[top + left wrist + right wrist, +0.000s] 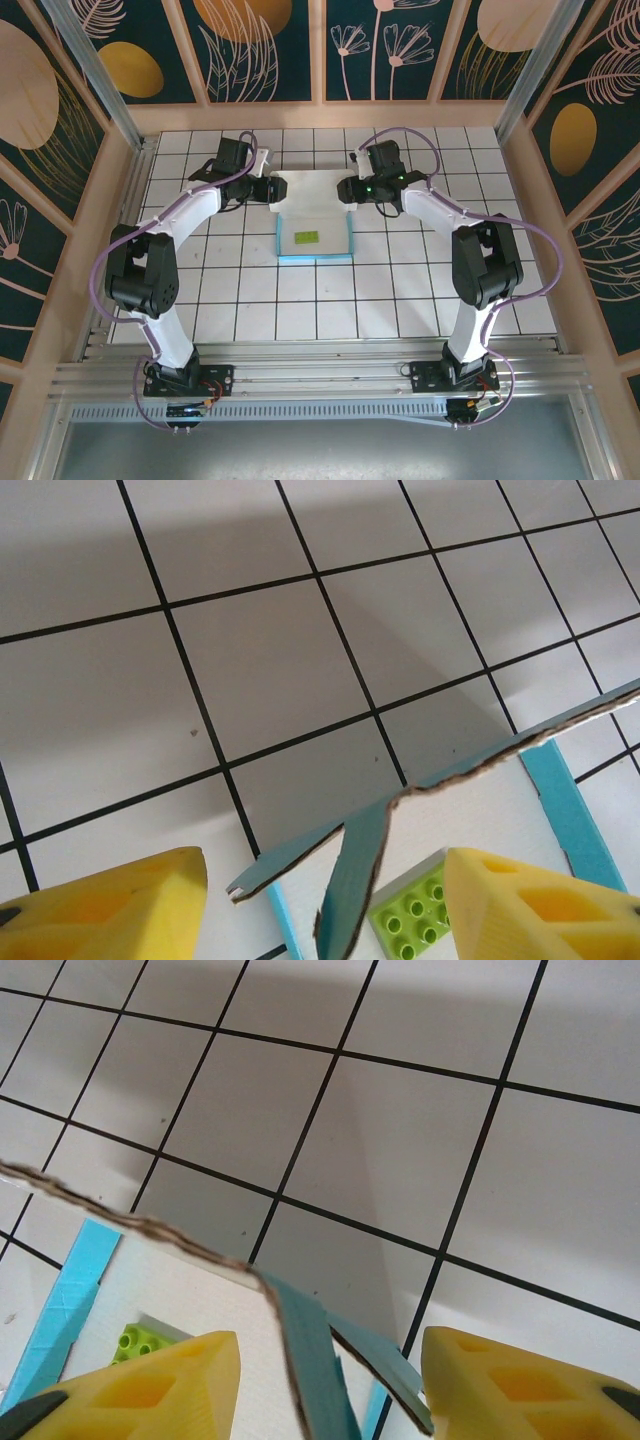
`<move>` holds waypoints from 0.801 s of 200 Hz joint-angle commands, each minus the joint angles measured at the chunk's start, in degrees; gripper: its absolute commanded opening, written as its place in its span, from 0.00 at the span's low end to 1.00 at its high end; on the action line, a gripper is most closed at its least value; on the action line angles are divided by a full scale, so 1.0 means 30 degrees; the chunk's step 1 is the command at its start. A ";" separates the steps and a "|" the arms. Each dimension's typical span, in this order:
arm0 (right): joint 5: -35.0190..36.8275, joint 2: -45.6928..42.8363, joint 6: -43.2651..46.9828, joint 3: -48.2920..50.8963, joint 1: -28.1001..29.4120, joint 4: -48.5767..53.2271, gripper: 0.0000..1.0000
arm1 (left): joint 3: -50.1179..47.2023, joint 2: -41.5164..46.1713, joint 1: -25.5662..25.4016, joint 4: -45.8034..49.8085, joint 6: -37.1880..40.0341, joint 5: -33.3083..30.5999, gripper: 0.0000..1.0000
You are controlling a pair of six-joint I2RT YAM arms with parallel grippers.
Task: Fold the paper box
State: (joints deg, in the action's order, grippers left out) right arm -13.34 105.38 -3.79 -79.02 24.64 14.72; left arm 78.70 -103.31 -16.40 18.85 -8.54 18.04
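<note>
Straddling far corners of paper box (312, 192) with left gripper (325, 880) and right gripper (330, 1345) spread wide; risking crumpling card by closing unevenly.

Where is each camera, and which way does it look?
Top external: above and behind the arms, looking down at the table and paper box; left arm and right arm show.
Left wrist: on the left arm, looking down between its open yellow jaws at the box's raised flap.
Right wrist: likewise on the right arm, its jaws open too.
Both wrist views share the flap and lime brick.
</note>
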 commanded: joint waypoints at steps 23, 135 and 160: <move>0.0258 -0.0418 -0.0193 -0.0137 0.0106 -0.0481 0.48 | 0.0968 -0.0535 0.0065 0.1065 0.0649 0.0112 0.59; 0.1606 -0.1055 -0.2297 0.0543 0.0658 -0.1469 0.37 | 0.0721 -0.0080 0.0066 0.1208 -0.1681 0.0988 0.41; 0.2035 -0.1221 -0.2822 0.0891 0.0757 -0.1716 0.34 | 0.0512 -0.0098 0.0042 0.1235 -0.2184 0.1086 0.39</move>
State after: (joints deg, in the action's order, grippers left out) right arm -9.43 104.68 -9.43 -77.78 26.06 12.34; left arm 80.27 -104.33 -16.38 21.30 -12.38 19.25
